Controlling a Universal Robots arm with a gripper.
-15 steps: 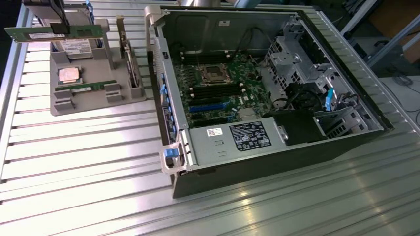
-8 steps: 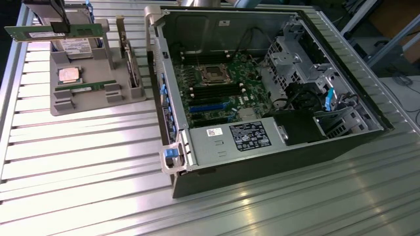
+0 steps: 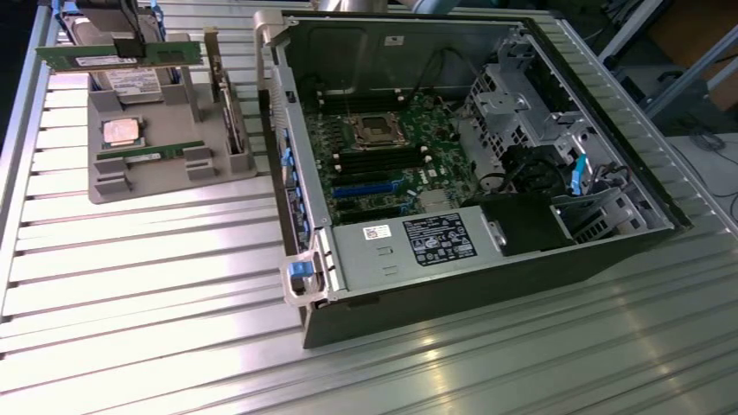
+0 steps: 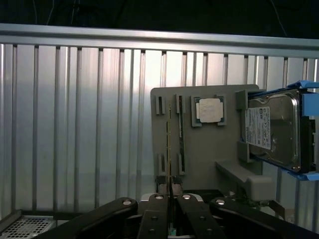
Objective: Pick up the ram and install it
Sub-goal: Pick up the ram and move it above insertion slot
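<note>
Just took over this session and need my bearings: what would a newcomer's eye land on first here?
The open computer case sprawls across the exterior view's centre and right, its motherboard bare. At that view's upper left, the end effector is shut on a green ram stick, lifted above the grey parts tray that holds a CPU chip, a second ram stick and a hard drive.
</note>
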